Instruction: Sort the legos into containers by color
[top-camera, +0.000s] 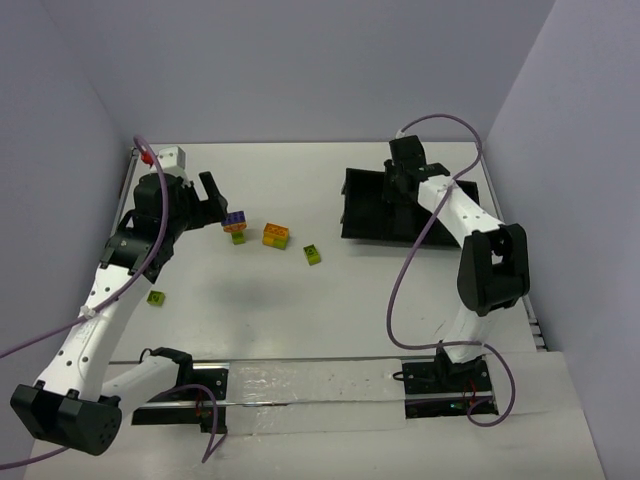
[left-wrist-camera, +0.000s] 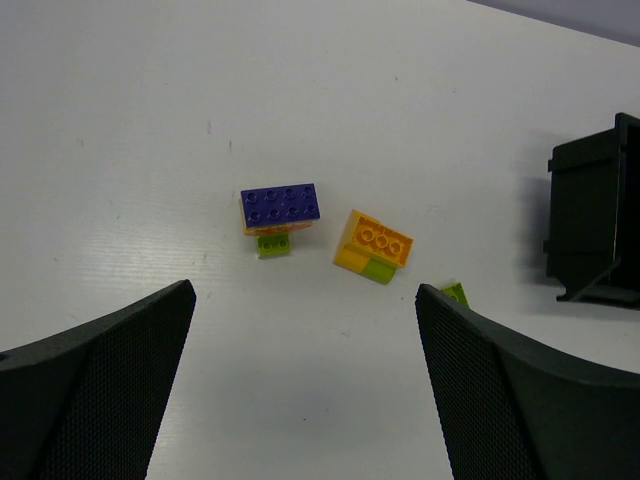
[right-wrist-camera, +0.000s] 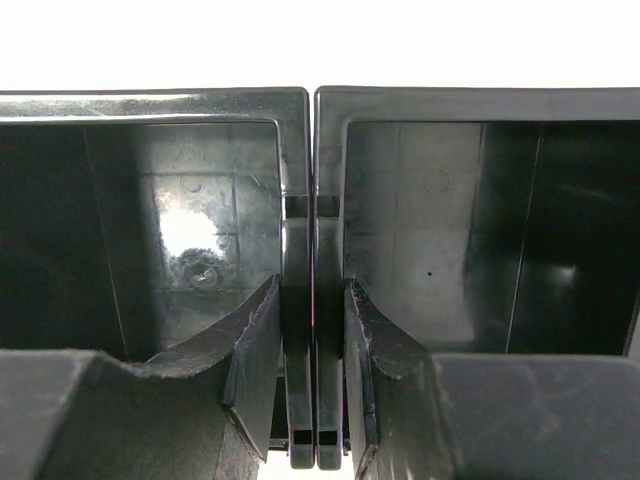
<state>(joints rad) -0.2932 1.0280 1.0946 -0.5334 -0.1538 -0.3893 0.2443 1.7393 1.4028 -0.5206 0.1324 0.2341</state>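
Two black rectangular plastic bins sit side by side on a white table (top-camera: 330, 310); every brick lies on the table to the bins' left, outside them. Farthest left of the bins hangs the left gripper (top-camera: 208, 200), jaws spread wide and holding nothing; in its wrist view the bricks lie beyond its two mesh-textured fingers (left-wrist-camera: 100, 390), touching neither.

Nearest that gripper is a blue-purple studded brick (left-wrist-camera: 281, 205) stacked on an orange piece, with a small lime green brick (left-wrist-camera: 273, 244) right against its near edge; next toward the bins is an orange-yellow studded brick (left-wrist-camera: 374, 240); closer still to the bins is a second lime green brick (top-camera: 313, 254), half hidden behind one finger in the left wrist view. Farthest from the bins, just beside the left arm, lies a third lime green brick (top-camera: 155, 297); only the overhead view shows it. The left wrist and overhead views show a green piece joined to the orange-yellow brick's near side.

Over the bins, the right gripper (right-wrist-camera: 312, 290) has its fingers (right-wrist-camera: 255, 350) closed on the adjoining walls of the two bins; the right wrist view alone shows this grip.

Counted: two bins; one blue-purple brick; one orange-yellow brick; three loose green bricks; two grippers.
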